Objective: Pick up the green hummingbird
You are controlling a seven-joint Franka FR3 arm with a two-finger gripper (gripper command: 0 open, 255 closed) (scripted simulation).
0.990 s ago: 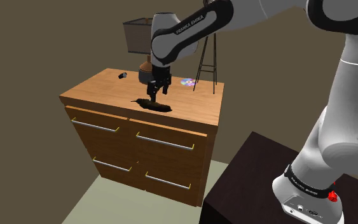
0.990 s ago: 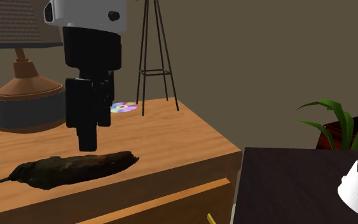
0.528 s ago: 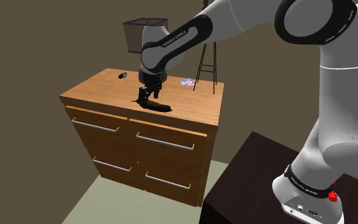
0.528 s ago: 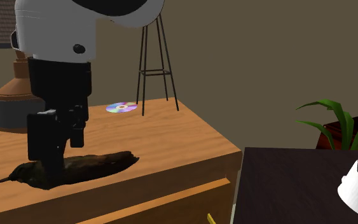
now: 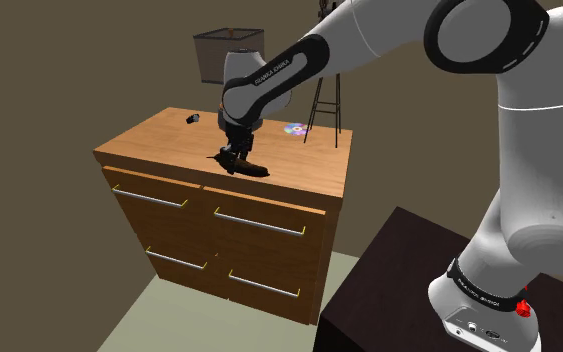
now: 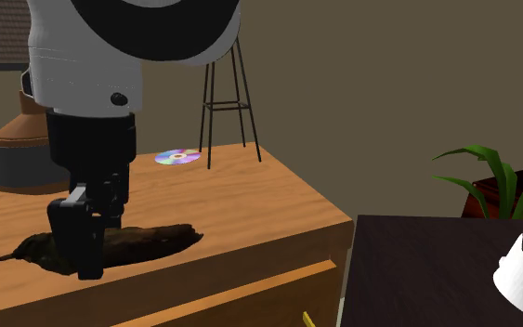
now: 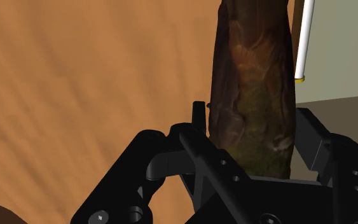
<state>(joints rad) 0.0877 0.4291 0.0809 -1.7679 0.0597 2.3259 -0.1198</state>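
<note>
I see my black claw point(image 6: 87, 265) point(image 5: 234, 160) point(image 7: 254, 149) down over the dark brown, long-beaked bird point(image 6: 152, 240) point(image 5: 255, 169) point(image 7: 254, 70). The bird lies flat near the front edge of the orange wooden dresser point(image 6: 250, 200) point(image 5: 309, 165). The claw's two sides are apart, one on each side of the bird, very close to it.

The room is dimly lit, the walls point(image 5: 49, 60) rendered murky brown. The dresser top point(image 5: 159, 135) is lit most warmly; soft darker bands are seen across it in the wrist view.

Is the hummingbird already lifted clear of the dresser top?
No, the hummingbird lies flat on the wooden dresser top.
</note>
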